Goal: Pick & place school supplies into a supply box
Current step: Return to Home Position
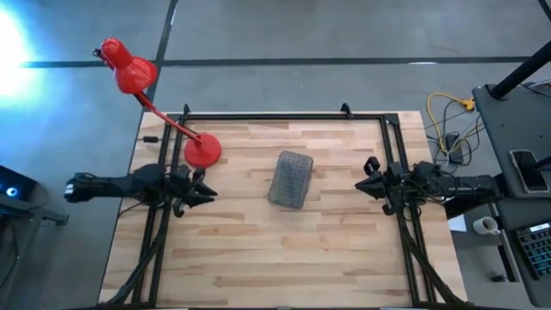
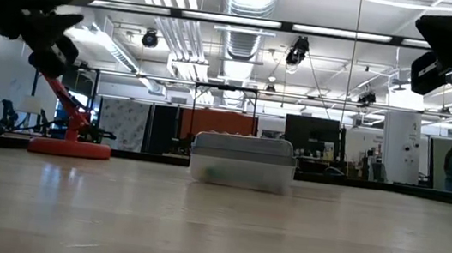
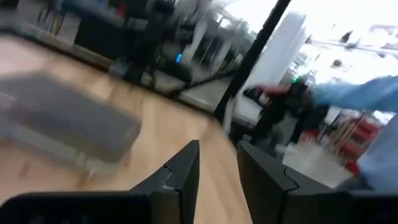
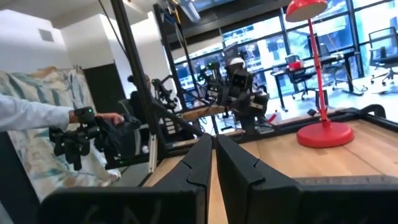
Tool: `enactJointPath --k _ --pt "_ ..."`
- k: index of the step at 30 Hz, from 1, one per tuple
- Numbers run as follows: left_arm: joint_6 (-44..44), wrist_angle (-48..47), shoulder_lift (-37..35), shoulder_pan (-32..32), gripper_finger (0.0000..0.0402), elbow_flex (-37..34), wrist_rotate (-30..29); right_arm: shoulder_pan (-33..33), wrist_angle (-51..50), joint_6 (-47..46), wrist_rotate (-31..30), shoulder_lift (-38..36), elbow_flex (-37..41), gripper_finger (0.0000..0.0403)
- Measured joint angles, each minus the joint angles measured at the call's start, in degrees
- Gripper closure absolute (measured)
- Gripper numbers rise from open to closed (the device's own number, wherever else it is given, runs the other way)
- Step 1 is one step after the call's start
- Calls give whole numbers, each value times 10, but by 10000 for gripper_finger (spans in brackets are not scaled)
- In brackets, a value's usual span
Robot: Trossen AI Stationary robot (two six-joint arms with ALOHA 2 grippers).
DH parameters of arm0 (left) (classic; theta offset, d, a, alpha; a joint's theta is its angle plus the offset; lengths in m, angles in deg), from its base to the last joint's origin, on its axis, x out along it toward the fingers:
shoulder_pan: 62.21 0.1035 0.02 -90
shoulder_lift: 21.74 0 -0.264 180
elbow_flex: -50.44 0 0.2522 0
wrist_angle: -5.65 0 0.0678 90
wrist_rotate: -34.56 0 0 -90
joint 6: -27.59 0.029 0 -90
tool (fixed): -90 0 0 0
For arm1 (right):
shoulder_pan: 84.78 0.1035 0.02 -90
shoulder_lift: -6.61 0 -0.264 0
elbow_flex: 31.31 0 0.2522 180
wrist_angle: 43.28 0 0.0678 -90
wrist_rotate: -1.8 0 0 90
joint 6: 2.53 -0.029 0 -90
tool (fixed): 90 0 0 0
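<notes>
Whatever lies inside the shut supply box (image 2: 242, 161) cannot be made out through its cloudy walls.

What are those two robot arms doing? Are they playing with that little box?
Not right now. The supply box sits shut in the middle of the wooden table, and nothing touches it. The left pincer is at the table's left side, near the red lamp, a little open and empty. The right pincer is at the right side, shut and empty. Both arms are lifted above the table, so the packing looks done.
</notes>
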Motion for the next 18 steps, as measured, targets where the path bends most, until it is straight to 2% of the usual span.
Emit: enactJointPath --k 2,5,9,18 --pt "0 -15 -18 11 309 0 -2 -4 -1 0 1 0 0 385" --pt "0 27 -17 33 309 0 -3 -16 0 0 1 0 0 385" --pt "0 30 -15 60 309 0 -3 -20 1 0 0 0 0 385" --pt "0 30 35 69 309 0 -3 -20 0 0 0 2 0 385"
